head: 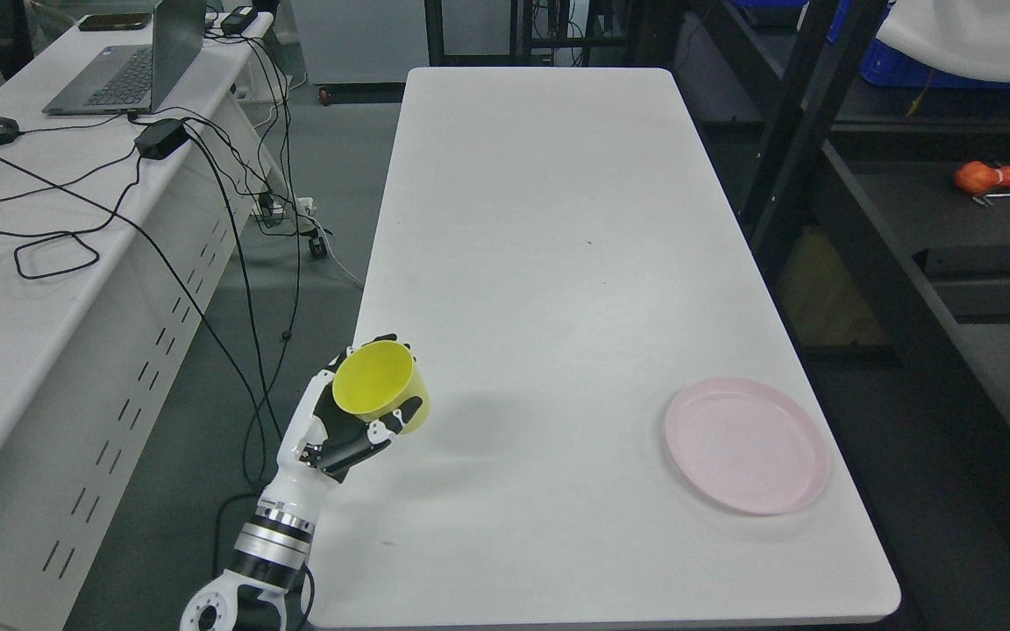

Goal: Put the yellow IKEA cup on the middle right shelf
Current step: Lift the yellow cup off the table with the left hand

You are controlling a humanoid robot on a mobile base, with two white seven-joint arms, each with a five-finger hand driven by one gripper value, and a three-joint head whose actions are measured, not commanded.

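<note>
From the head view, my left hand (349, 429) has its fingers (395, 419) wrapped around the yellow cup (380, 386), tilted, seemingly lifted above the white surface (549, 263) edge for carrying to the dark shelf (935, 219) at right.

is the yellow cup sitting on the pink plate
No, the yellow cup is held in the left hand near the table's left edge, apart from the pink plate.

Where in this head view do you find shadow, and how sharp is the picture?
Head view: a soft shadow lies on the long white table right of the tilted yellow plastic cup held in the left hand; the round pink plate casts only a thin one; focus is fairly sharp throughout.
</note>
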